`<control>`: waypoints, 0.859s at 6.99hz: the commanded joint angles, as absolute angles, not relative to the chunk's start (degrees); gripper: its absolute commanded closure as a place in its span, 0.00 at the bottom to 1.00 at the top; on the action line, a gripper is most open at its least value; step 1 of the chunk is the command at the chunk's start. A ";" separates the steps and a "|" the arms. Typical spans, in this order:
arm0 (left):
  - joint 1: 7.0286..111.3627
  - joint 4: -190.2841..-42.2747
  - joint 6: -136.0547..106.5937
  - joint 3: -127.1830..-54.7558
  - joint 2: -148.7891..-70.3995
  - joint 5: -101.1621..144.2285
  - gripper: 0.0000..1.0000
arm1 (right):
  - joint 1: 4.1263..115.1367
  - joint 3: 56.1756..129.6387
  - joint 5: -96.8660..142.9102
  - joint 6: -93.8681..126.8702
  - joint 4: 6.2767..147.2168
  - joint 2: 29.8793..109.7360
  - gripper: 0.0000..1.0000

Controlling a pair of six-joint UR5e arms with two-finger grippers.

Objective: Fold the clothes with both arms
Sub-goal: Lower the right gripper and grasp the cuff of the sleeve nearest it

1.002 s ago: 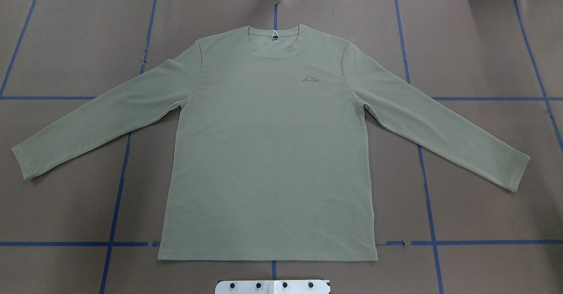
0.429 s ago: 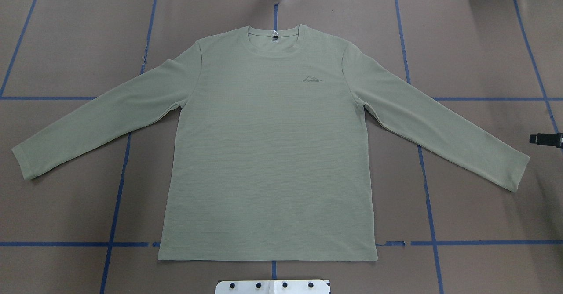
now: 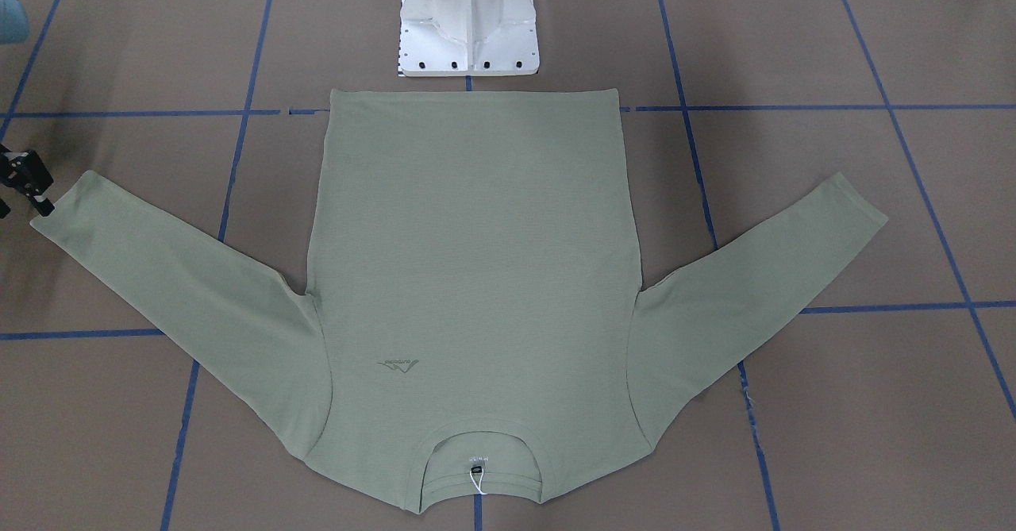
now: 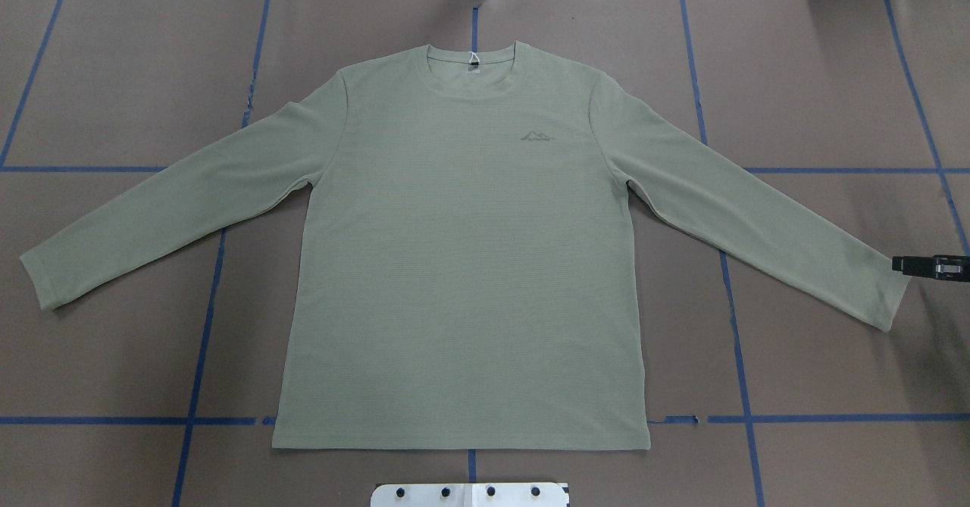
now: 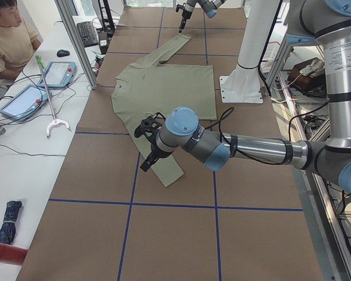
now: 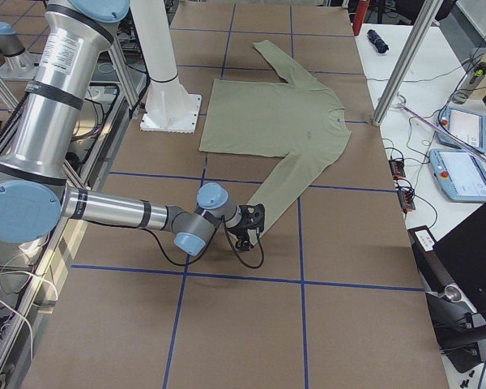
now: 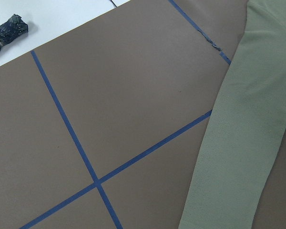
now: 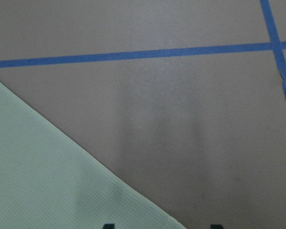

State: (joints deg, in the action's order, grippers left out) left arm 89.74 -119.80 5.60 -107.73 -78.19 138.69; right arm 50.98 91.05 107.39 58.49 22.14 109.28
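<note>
Overhead exterior: right pincer [image 4: 905, 265], spread wide, beside the shirt [image 4: 462, 264] cuff [image 4: 888, 295]; it should straddle the cuff edge before closing; left pincer [image 5: 145, 159]: cannot tell

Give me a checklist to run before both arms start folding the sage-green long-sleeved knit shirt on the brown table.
1. Sage-green long-sleeved knit shirt flat, sleeves spread: ok.
2. Right gripper open, going by the right wrist view: ok.
3. Right gripper at the shirt's right cuff, one fingertip over cloth: ok.
4. Right cuff gripped: not ok, the jaws stand apart.
5. Left gripper open: cannot tell. Only the exterior left view shows it, over the left sleeve.
6. Hem apart from the white metal base plate: ok.
</note>
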 commanded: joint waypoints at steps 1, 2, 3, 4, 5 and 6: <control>89.74 -119.79 5.63 -107.67 -78.22 138.69 0.00 | 49.22 89.48 106.09 58.62 21.53 108.81 0.30; 89.74 -119.79 5.63 -107.67 -78.14 138.69 0.00 | 48.87 88.17 105.56 58.62 21.45 107.94 0.30; 89.74 -119.79 5.63 -107.67 -78.13 138.69 0.00 | 48.69 87.55 105.38 58.62 21.45 107.49 0.31; 89.74 -119.79 5.63 -107.67 -78.13 138.69 0.00 | 48.60 87.54 105.47 58.54 21.45 107.49 0.33; 89.74 -119.79 5.63 -107.67 -78.13 138.69 0.00 | 48.60 87.63 105.47 58.62 21.36 107.49 0.48; 89.74 -119.79 5.63 -107.67 -78.13 138.69 0.00 | 48.60 87.63 105.47 58.62 21.10 107.49 0.80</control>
